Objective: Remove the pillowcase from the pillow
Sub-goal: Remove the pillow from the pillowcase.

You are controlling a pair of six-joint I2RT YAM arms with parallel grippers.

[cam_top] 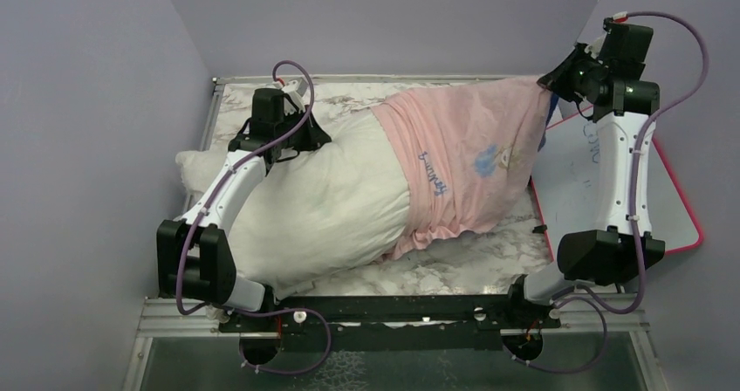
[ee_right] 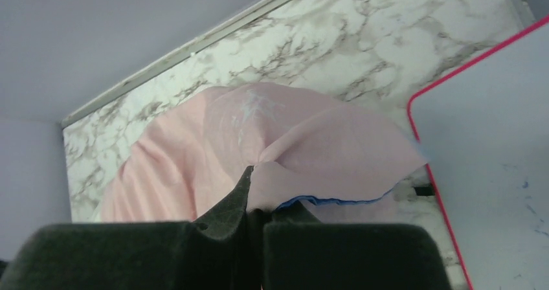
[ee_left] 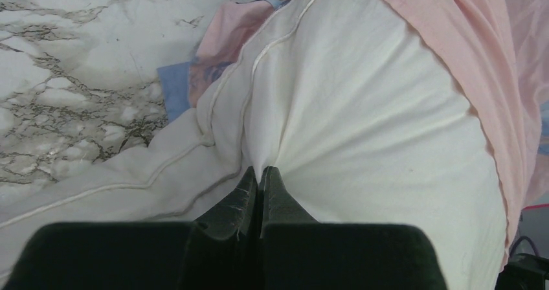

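Though hidden for the most part beneath the pillow (cam_top: 323,195), shows as a marbled desk (cam_top: 454,273) along the pillow's near and far sides.

Lying slantwise, plump and plain white: the pillow, its left half bare, with a piped seam plain in the left wrist view.

Drawn over the pillow's right half only, pale pink side up: the pillowcase (cam_top: 462,160), with blue cursive lettering and a faint blue-and-blonde print. Rumpled along the pillow's near edge, with its open mouth about midway along the pillow. Peeks out blue and pink on the marble just beside the pillow's far seam.

Just past the pillow's covered end: a pink-framed whiteboard (cam_top: 572,177), propped aslant against the right wall, partly under the right arm.

On the pillow's bare half, near its far edge: the left gripper (ee_left: 260,173), clamped tight on a pinch of the white pillow cloth, with folds running in toward the fingertips.

Beyond the pillow's far right corner, raised above it: the right gripper (ee_right: 254,185), closed on a corner of the pillowcase, pulling the pink cloth into a peak, a blue edge showing beneath.
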